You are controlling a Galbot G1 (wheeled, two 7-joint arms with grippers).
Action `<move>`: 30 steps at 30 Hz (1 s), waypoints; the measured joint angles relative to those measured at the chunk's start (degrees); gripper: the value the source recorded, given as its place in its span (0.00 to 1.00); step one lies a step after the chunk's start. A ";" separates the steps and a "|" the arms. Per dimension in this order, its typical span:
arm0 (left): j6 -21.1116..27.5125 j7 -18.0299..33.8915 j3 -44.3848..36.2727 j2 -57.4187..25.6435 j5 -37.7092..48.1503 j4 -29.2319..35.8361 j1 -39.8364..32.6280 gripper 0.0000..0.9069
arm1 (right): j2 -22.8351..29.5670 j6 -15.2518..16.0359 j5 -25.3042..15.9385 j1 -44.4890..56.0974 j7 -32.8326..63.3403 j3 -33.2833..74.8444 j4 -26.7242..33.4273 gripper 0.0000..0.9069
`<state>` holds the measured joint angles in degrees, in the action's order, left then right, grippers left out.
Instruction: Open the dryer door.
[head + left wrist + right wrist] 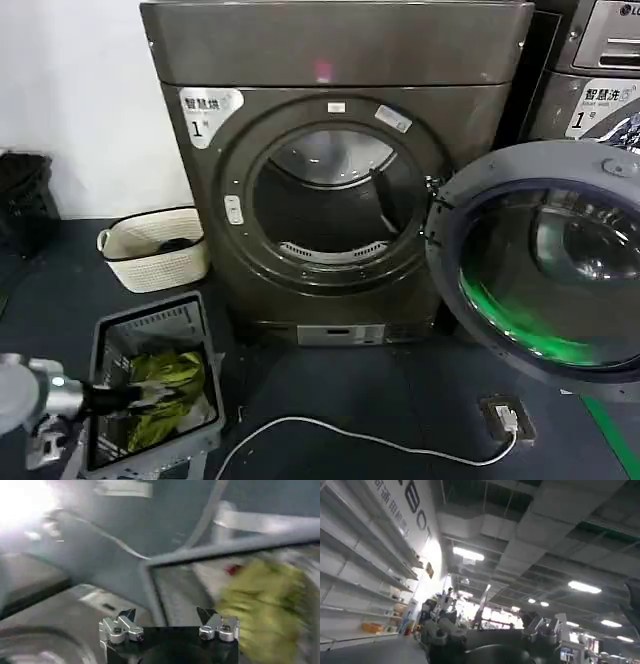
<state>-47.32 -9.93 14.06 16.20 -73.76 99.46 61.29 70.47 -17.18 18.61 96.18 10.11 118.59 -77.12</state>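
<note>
Standing open, dryer door point(540, 270) far from left gripper point(167, 625).

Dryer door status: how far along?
Done, it seems: the dryer door stands swung wide, grey inner side showing, and the dryer drum is exposed. In hand: nothing; the left gripper hangs open over the grey basket of green laundry. Nothing left.

I see a white basket point(153, 248), a grey crate point(150, 385) holding green cloth point(165, 390), and a white cable point(350, 438) across the floor.
</note>
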 joint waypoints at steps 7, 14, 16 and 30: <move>0.06 0.09 1.02 0.44 -12.50 -2.92 -0.66 1.00 | 0.96 -0.09 -0.15 -0.65 -0.13 -1.26 -0.41 1.00; 0.06 0.06 1.09 1.05 -13.68 -2.84 -1.32 1.00 | 1.80 -0.60 -0.24 -0.83 -0.41 -1.74 -1.40 1.00; 0.07 -0.02 1.09 1.09 -13.83 -2.93 -1.32 1.00 | 1.79 -1.04 -0.12 -0.97 -0.48 -1.73 -1.41 1.00; 0.13 0.01 1.08 0.95 -13.77 -4.23 -1.41 1.00 | 1.97 -1.52 -0.05 -0.96 -0.75 -2.11 -0.89 1.00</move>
<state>-47.20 -9.93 15.14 17.16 -87.53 95.22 59.89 72.44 -18.70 18.55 95.22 9.37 116.48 -78.01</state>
